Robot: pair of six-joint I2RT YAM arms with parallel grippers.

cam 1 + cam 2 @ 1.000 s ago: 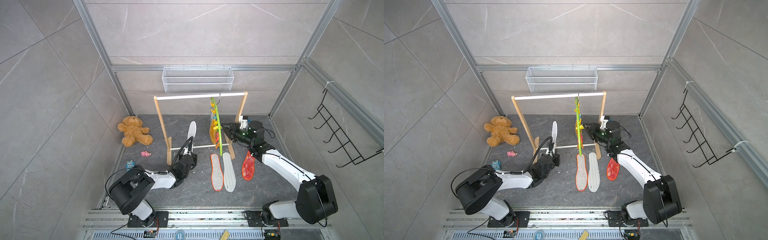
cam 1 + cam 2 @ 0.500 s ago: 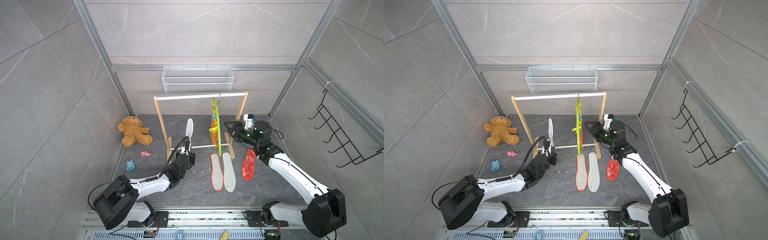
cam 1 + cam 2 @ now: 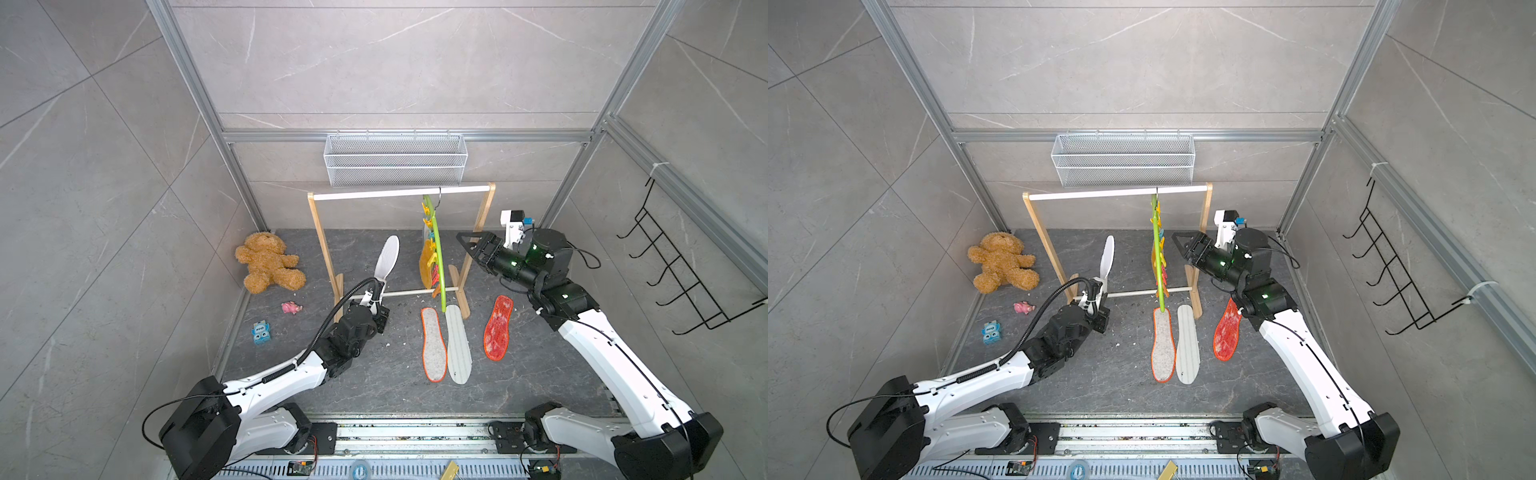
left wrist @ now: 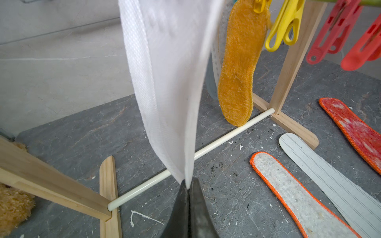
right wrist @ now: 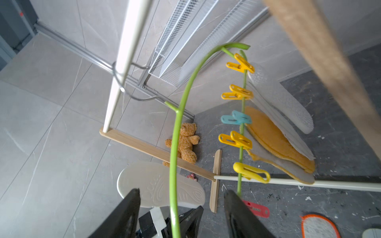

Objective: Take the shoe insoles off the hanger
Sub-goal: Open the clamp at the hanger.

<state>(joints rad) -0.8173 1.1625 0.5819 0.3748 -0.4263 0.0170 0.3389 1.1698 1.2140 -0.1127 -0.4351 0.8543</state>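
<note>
Nearest to us, three insoles lie flat on the dark floor [image 3: 374, 395], their long axes running from us toward the back wall [image 3: 374, 83]. The grey insole [image 3: 433, 347] with the orange rim lies just beside the striped insole [image 3: 458, 347]. The red insole [image 3: 498, 328] sits apart to their right, slightly slanted. All three have their broad ends toward us and their narrow ends toward the rack [image 3: 322, 241].

Further in, the left gripper [image 4: 188, 185] is clamped on the narrow end of the white insole [image 3: 387, 257]. This insole stands almost upright, broad end up, leaning a little toward the back wall, close to the rack's low crossbar [image 4: 216, 144].

Beyond that, the right gripper [image 5: 181, 193] is spread wide and grasps nothing. In the right wrist view the green bar of the hanger [image 3: 438, 257] runs between its fingers [image 5: 237, 216]. In both top views the fingertips sit just beside the hanger, and we cannot tell whether they touch it.

The hanger hangs by its hook from the rack's white rail [image 3: 374, 194], its long axis running front to back, crosswise to the rail. The orange insole [image 4: 239, 68] hangs from the clips [image 5: 237, 94] with its long axis vertical and its lower end just above the crossbar. More pale insoles hang behind it, mostly hidden. A teddy bear [image 3: 270, 270] lies in the far left corner.
</note>
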